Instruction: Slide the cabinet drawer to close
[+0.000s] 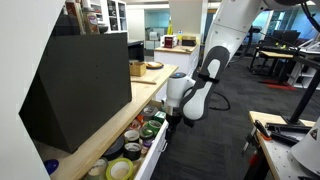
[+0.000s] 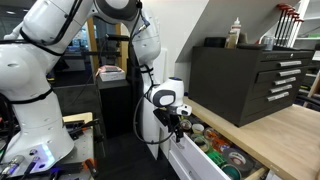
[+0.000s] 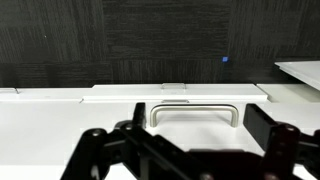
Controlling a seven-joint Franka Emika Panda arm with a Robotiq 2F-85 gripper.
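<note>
Spread wide, the claw (image 3: 185, 140) faces the handle (image 3: 195, 113) dead ahead on the drawer front (image 3: 60, 115) — squared up, I judge, for pushing. Beyond it the drawer (image 1: 143, 171) juts open under the counter (image 2: 270, 128).

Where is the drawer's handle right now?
In the wrist view, the handle sits near the middle of the white drawer front, just ahead of the open gripper and roughly centred between its fingers.

Drawer (image 1: 154, 160) standing out beneath countertop (image 1: 113, 122), tool chest (image 1: 85, 80) on the countertop, gripper (image 1: 172, 122) just before the drawer's handle (image 3: 195, 113)
</note>
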